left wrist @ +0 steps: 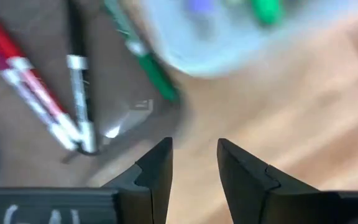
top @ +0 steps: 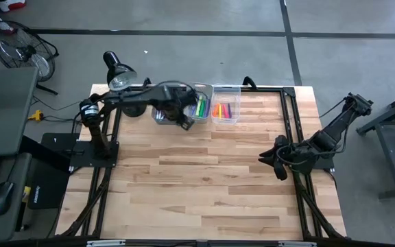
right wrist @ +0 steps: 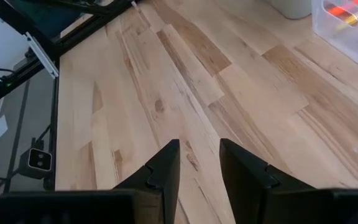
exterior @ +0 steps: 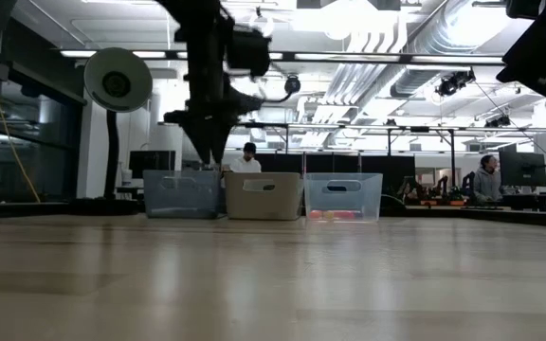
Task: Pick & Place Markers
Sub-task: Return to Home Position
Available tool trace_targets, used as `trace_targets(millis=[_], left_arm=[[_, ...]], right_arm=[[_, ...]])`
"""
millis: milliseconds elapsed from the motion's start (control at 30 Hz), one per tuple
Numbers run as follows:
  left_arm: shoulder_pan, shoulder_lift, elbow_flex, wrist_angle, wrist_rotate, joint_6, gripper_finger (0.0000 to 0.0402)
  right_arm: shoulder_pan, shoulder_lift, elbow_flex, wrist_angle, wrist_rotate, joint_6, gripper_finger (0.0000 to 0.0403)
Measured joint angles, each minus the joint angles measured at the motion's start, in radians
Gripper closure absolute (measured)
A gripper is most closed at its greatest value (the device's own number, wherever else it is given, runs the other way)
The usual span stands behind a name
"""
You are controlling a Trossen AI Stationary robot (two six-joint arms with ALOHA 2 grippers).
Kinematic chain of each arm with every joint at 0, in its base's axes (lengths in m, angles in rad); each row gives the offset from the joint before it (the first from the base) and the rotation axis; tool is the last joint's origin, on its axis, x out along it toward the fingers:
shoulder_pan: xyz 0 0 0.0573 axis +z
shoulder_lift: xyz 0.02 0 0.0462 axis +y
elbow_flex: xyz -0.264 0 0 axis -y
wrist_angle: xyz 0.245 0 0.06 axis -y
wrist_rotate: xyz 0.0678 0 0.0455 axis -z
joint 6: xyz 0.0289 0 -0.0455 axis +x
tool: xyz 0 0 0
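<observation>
Three small bins stand side by side at the table's far edge. The left bin [top: 160,114] holds a red marker [left wrist: 23,87], a black marker [left wrist: 78,93] and a green marker [left wrist: 148,62], all lying on its dark bottom. Green and lime markers [top: 201,106] lie in the middle bin, and orange, red and yellow markers [top: 223,110] lie in the right bin [exterior: 344,196]. My left gripper [left wrist: 194,149] hangs open over the near rim of the left bin, pointing down, with nothing between its fingers. My right gripper [right wrist: 199,152] waits open above the bare wood at the table's right.
A desk lamp [top: 118,72] stands at the far left corner, beside the left arm. Black frame rails [top: 290,116] run along the table's sides. The wide wooden top [top: 197,178] in front of the bins is bare. People sit beyond the table [exterior: 246,156].
</observation>
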Motion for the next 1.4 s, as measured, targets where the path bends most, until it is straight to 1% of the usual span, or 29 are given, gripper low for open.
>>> trace_targets(millis=[133,233,300,400,467,533,600,667,733,800,900,1000,1067,1133,1233,1300,1400], left_arm=[[-0.100,-0.024,-0.001,0.023,-0.019,-0.002,0.0278],[-0.182,-0.040,-0.004,0.078,-0.057,-0.025,0.0278],[-0.231,-0.060,-0.039,0.141,-0.057,-0.060,0.0278],[-0.301,-0.105,-0.139,0.238,-0.066,-0.149,0.0278],[-0.340,-0.148,-0.220,0.286,-0.074,-0.220,0.0278],[-0.375,-0.196,-0.299,0.368,-0.086,-0.290,0.0278],[-0.418,-0.262,-0.379,0.418,-0.129,-0.363,0.0278],[-0.467,-0.335,-0.459,0.542,-0.183,-0.432,0.0278],[-0.513,-0.417,-0.551,0.631,-0.240,-0.481,0.0278],[-0.560,-0.491,-0.642,0.766,-0.289,-0.506,0.0278],[-0.620,-0.575,-0.758,0.919,-0.374,-0.539,0.0278],[-0.669,-0.636,-0.841,0.990,-0.473,-0.543,0.0278],[-0.687,-0.663,-0.875,1.013,-0.506,-0.540,0.0278],[-0.689,-0.672,-0.899,1.027,-0.522,-0.539,0.0278],[-0.686,-0.703,-0.949,1.074,-0.517,-0.511,0.0278],[-0.686,-0.743,-0.989,1.130,-0.500,-0.492,0.0278],[-0.686,-0.797,-1.062,1.253,-0.521,-0.457,0.0278]], right_arm=[[0.006,-0.018,0.000,0.003,0.029,-0.028,0.0300],[0.044,-0.040,0.000,0.023,0.086,-0.060,0.0300],[0.080,-0.058,0.000,0.035,0.130,-0.070,0.0300],[0.142,-0.092,-0.014,0.050,0.209,-0.077,0.0300],[0.180,-0.121,-0.047,0.069,0.270,-0.073,0.0300],[0.210,-0.158,-0.090,0.121,0.322,-0.074,0.0300],[0.227,-0.203,-0.140,0.187,0.358,-0.104,0.0300],[0.232,-0.258,-0.187,0.265,0.381,-0.149,0.0300],[0.225,-0.321,-0.231,0.340,0.404,-0.213,0.0300],[0.212,-0.392,-0.271,0.413,0.404,-0.281,0.0300],[0.174,-0.495,-0.322,0.491,0.398,-0.360,0.0300],[0.113,-0.583,-0.353,0.529,0.375,-0.435,0.0300],[0.060,-0.636,-0.371,0.528,0.355,-0.467,0.0300],[-0.006,-0.641,-0.381,0.548,0.348,-0.492,0.0300],[-0.119,-0.631,-0.379,0.561,0.277,-0.495,0.0300],[-0.197,-0.640,-0.380,0.568,0.189,-0.495,0.0300],[-0.301,-0.639,-0.380,0.609,0.072,-0.496,0.0300]])
